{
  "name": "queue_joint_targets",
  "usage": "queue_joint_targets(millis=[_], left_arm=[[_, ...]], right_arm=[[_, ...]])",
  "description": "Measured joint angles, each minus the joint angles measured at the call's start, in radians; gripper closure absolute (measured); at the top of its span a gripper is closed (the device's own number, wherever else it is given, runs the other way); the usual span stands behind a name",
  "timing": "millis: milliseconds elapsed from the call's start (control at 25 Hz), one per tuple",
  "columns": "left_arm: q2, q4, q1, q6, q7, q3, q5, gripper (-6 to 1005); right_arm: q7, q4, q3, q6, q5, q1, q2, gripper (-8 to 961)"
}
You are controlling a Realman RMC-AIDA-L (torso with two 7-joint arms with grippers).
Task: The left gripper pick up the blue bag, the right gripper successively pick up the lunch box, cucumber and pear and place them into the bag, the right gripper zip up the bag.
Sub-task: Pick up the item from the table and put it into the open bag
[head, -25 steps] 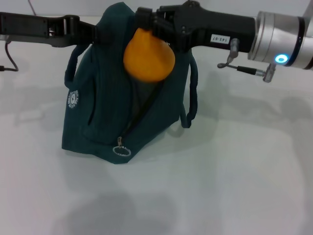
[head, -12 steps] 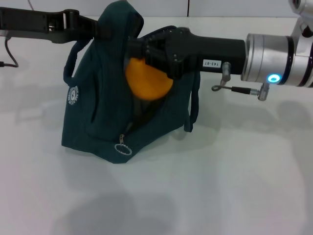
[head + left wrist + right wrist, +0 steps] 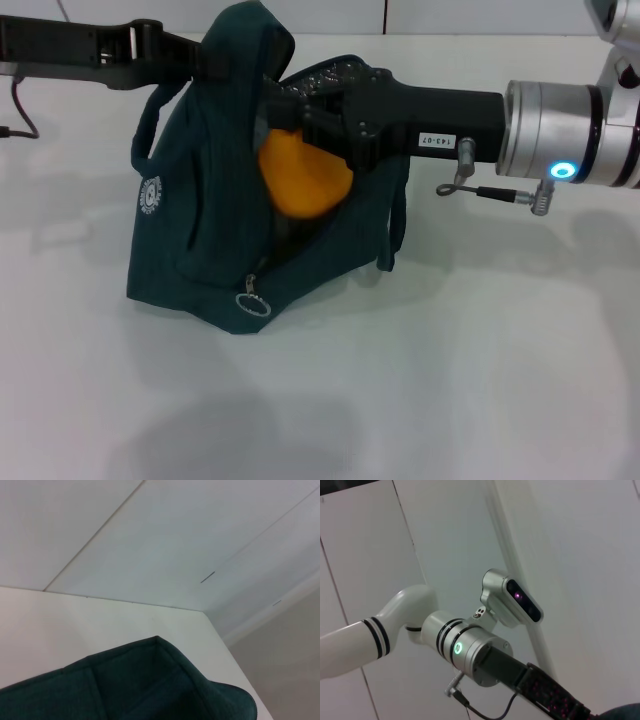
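Observation:
The blue bag [image 3: 200, 230] stands on the white table, its zipper open down the front. My left gripper [image 3: 207, 62] reaches in from the left and is shut on the bag's top edge, holding it up. My right gripper [image 3: 287, 122] comes in from the right and is shut on the orange-yellow pear [image 3: 305, 180], which sits in the bag's opening, partly between the fabric sides. The ring zipper pull [image 3: 250, 303] hangs at the front bottom. The left wrist view shows mostly the white walls and table, with the bag's fabric [image 3: 150, 690] at the bottom. The lunch box and cucumber are not in view.
The white table [image 3: 450, 380] spreads in front and to the right of the bag. A loop handle [image 3: 397, 225] hangs on the bag's right side. The right wrist view shows the left arm with its green ring light [image 3: 458, 648] and its wrist camera [image 3: 512, 597].
My right gripper has come down with the pear, from level with the bag's top into its opening. The left gripper still holds the bag's top.

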Motion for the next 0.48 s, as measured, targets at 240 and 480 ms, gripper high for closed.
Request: queue_joint_targets(millis=[240,480], left_arm=[[0.0,0.0,0.0,0.001,0.0,0.0,0.0,902],[-0.001,0.0,0.002,0.001,0.001,0.0,-0.002,901]], right_arm=[[0.001,-0.006,0.005,-0.006,0.021,-0.026,-0.002,860],[0.0,-0.007,0.025,-0.014,0.067,-0.071,-0.01,767]])
